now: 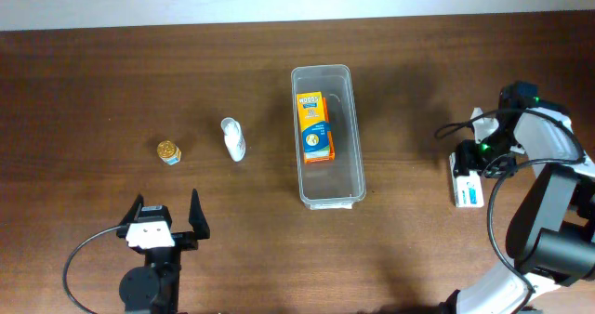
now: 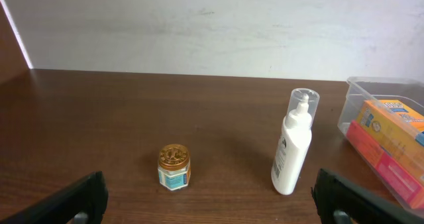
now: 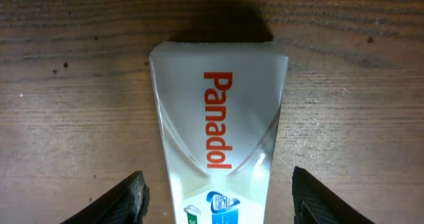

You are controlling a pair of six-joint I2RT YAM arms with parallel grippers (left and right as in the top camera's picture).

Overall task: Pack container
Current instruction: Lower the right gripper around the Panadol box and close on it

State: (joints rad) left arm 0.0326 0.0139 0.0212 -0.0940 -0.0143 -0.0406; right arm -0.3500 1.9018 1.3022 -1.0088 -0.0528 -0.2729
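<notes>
The clear plastic container (image 1: 327, 136) stands mid-table with an orange box (image 1: 315, 127) lying inside; its corner shows in the left wrist view (image 2: 384, 128). A white Panadol box (image 3: 218, 138) lies flat at the far right (image 1: 468, 186). My right gripper (image 3: 215, 197) is open, its fingers either side of this box with gaps on both sides. My left gripper (image 1: 167, 223) is open and empty near the front edge (image 2: 212, 201). A white bottle (image 1: 233, 139) lies ahead of it, as does a small gold-lidded jar (image 1: 168, 151); in the left wrist view the bottle (image 2: 293, 144) and jar (image 2: 174, 166) both show.
The white wall (image 2: 212, 25) rises behind the table's far edge. The right arm's cable (image 1: 507, 161) loops over the table's right side.
</notes>
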